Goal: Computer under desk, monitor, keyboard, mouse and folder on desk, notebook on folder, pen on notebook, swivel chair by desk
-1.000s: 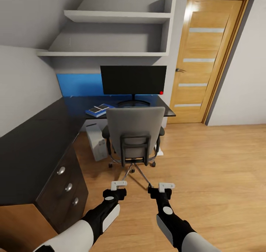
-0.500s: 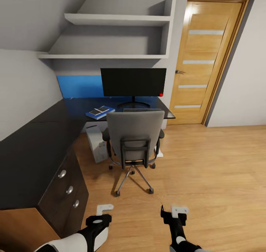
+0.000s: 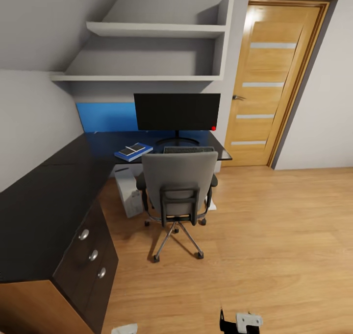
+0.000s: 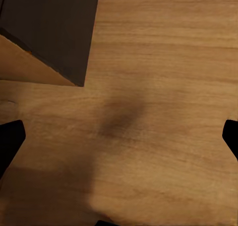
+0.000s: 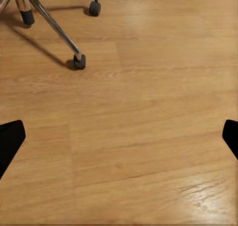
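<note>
The view had risen — the swivel chair point(image 3: 177, 189) sat slightly lower in it than a second before, and both arms had sunk toward the bottom edge of the head view, so the robot looked to be straightening up in place. That read as a finishing move: the workspace looked largely arranged.

Take the chair as the landmark. It was tucked up against the bench, back toward the camera. Behind it stood the monitor point(image 3: 177, 111) on the black top, with the keyboard point(image 3: 188, 149) just showing over the chair back. Beside the chair on the bench lay the folder point(image 3: 133, 152), blue, with the notebook point(image 3: 131, 149) on top of it; the pen and the mouse were too small to pick out. Under the bench, near the chair's base, stood the computer point(image 3: 128, 189).

The left tool point(image 4: 119, 136) hung low over bare wood floor by the bench's corner, fingers spread wide, holding nothing. The right tool point(image 5: 119, 136) hung likewise over the floor — caster feet of the chair ahead of it — wide apart and empty.
</note>
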Tool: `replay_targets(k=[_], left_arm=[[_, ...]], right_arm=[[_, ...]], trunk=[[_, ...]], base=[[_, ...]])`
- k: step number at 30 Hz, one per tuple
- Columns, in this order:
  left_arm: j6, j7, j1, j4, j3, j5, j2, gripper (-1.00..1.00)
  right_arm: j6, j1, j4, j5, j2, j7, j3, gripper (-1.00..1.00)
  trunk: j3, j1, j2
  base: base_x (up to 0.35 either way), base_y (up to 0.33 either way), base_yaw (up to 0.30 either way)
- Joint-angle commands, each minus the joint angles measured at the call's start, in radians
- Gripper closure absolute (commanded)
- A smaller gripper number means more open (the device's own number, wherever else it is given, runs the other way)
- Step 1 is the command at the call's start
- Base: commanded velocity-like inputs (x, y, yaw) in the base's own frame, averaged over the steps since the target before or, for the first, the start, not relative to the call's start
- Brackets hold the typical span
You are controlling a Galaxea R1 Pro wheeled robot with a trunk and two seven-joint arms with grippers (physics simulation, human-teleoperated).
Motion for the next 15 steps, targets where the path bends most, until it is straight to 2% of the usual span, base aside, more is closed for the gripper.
replay_targets(k=[1, 3, 5, 10, 15], left_arm=[[-0.023, 0.004, 0.024, 0.000, -0.010, 0.006, 0.004, -1.00], [-0.042, 0.004, 0.046, 0.000, -0.010, 0.006, 0.008, -1.00], [-0.083, 0.004, 0.083, 0.000, -0.011, 0.005, 0.023, -1.00], [-0.167, 0.003, 0.134, 0.000, -0.011, 0.004, 0.057, -1.00], [-0.200, 0.002, 0.158, 0.000, -0.011, 0.003, 0.086, -1.00]], right_arm=[[-0.006, 0.005, 0.002, -0.006, 0.000, -0.003, 0.009, -1.00], [-0.007, 0.010, 0.002, -0.007, 0.000, -0.004, 0.009, -1.00], [-0.008, 0.019, 0.002, -0.007, 0.000, -0.004, 0.008, -1.00], [-0.009, 0.024, 0.002, -0.005, -0.001, -0.004, 0.008, -1.00], [0.000, 0.026, 0.003, -0.003, -0.002, -0.004, 0.009, -1.00]], trunk=[[0.002, -0.004, 0.007], [0.009, -0.012, 0.021], [0.015, -0.019, 0.035], [0.031, -0.039, 0.070], [0.046, -0.058, 0.105]], base=[[0.000, 0.000, 0.000], [0.000, 0.000, 0.000], [0.000, 0.000, 0.000], [0.000, 0.000, 0.000], [0.000, 0.000, 0.000]])
